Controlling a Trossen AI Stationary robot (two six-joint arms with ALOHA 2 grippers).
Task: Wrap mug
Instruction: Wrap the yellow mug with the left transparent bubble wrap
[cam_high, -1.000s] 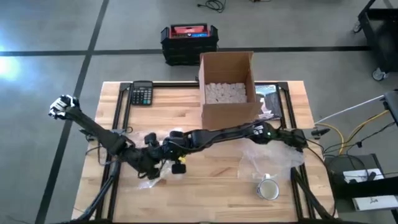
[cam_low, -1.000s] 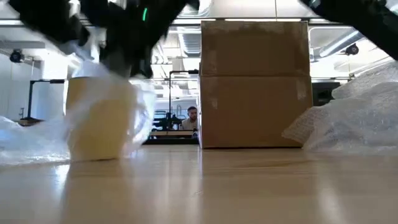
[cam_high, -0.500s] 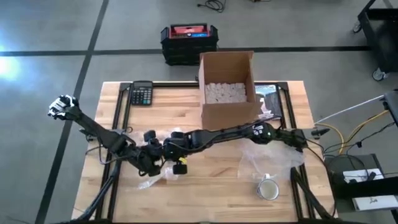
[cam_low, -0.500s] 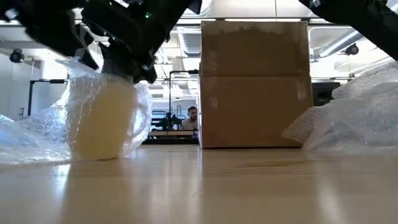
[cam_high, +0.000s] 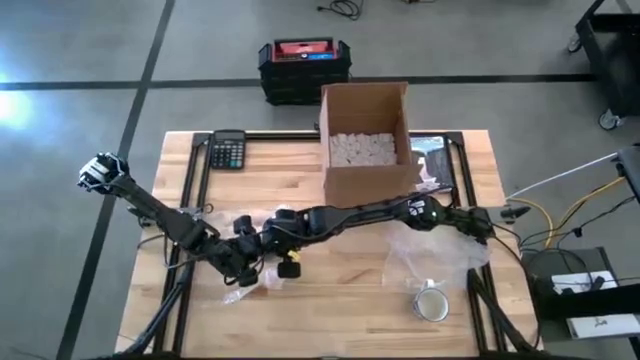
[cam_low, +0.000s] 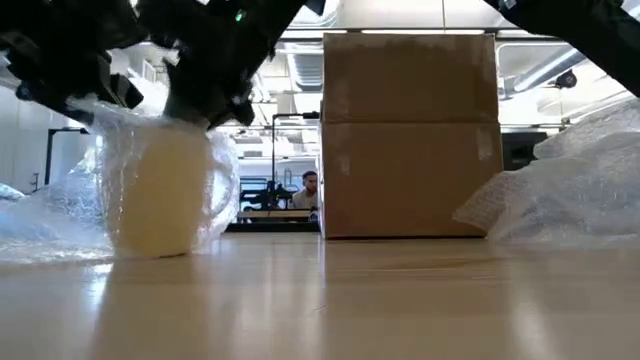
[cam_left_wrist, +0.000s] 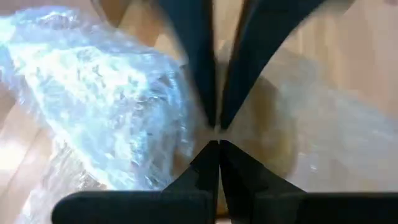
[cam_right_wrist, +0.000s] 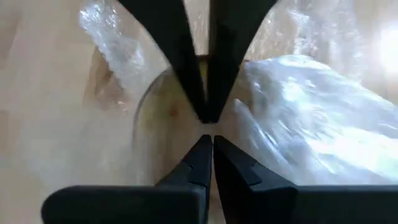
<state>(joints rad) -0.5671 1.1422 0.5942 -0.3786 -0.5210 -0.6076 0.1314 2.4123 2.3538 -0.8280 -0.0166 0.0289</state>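
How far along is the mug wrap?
Done: clear bubble wrap already surrounds the pale yellow mug. In hand: the left gripper and right gripper, both over it, pinch the wrap with shut jaws. Left: closing the top, plus the unwrapped white mug.

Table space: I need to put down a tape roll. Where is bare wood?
Bare wood lies between the calculator and the cardboard box, and along the front edge left of the metal cup. The middle-left is crowded: both grippers meet at the bubble-wrapped mug.
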